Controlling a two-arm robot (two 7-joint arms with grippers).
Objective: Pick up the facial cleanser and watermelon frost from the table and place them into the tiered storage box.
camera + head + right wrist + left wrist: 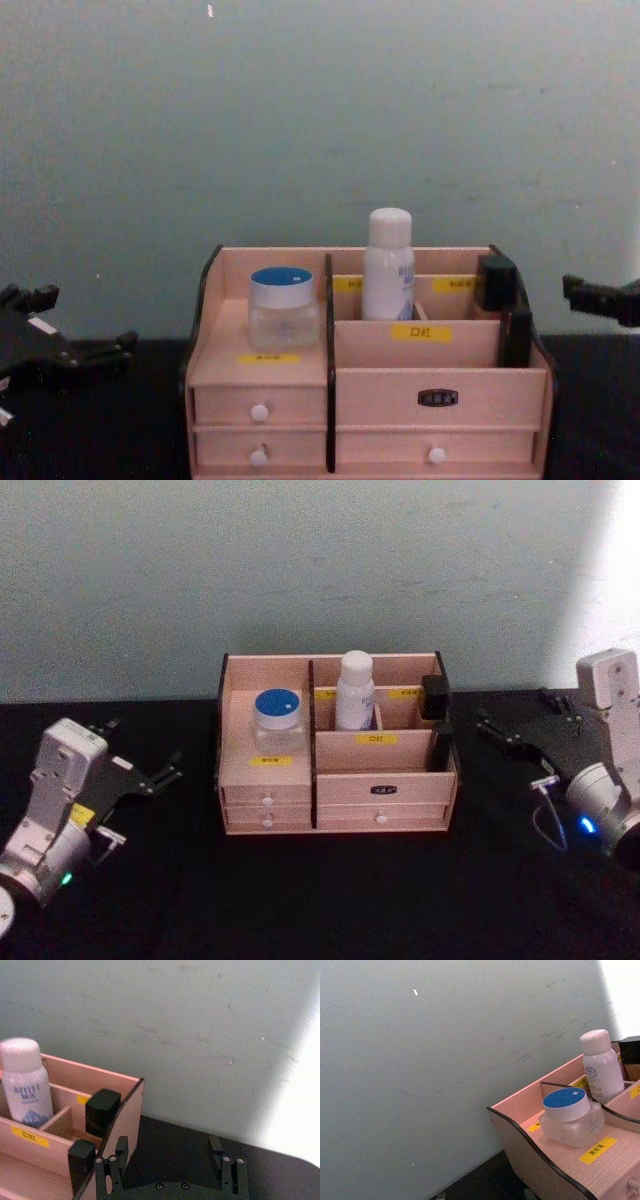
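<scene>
The tiered storage box (270, 780) stands mid-table, light wood with black edges. A clear jar with a blue lid (277, 718) sits on its left step. A white bottle with a white cap (354, 690) stands upright in a rear compartment. Both also show in the left wrist view, the jar (567, 1115) and the bottle (600, 1065). I cannot tell which is the facial cleanser and which the watermelon frost. My left gripper (142, 750) rests open and empty left of the box. My right gripper (515, 712) is open and empty to its right, the fingers (119, 1150) near the box's side.
Two black blocks (436, 696) (441, 748) sit along the box's right side panel. Small drawers with white knobs (259, 411) face me. The black table (320, 900) reaches a pale green wall (320, 560) just behind the box.
</scene>
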